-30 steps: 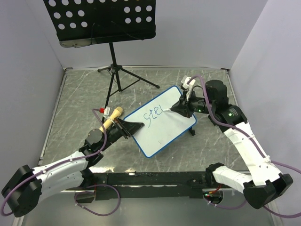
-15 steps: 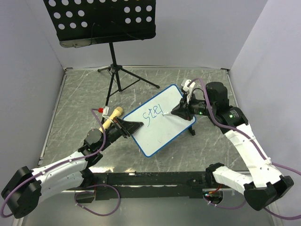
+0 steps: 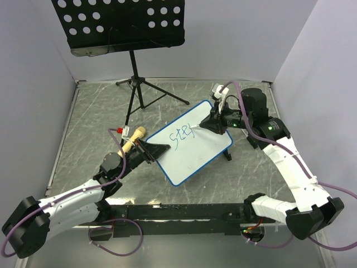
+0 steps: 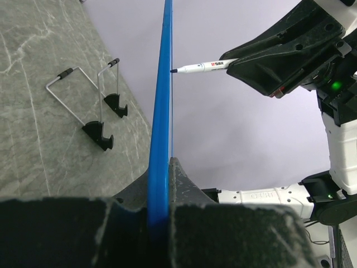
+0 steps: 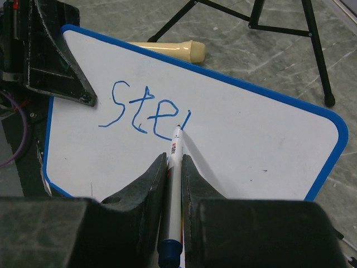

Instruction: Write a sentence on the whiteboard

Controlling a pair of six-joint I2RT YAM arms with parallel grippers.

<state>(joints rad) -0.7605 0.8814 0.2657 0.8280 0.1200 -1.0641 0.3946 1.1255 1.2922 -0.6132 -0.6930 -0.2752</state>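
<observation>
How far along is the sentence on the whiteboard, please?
Done: "ste" plus a fourth letter's first stroke on the whiteboard. In hand: the right gripper holds the marker, tip there; the left gripper clamps the board's edge. Left: the rest; most of the board is blank.

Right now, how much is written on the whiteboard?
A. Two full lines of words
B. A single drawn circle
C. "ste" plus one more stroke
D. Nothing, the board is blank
C: in the right wrist view the whiteboard carries blue letters reading "ste" plus one further stroke, and the tip of the marker sits at the foot of that stroke.
</observation>
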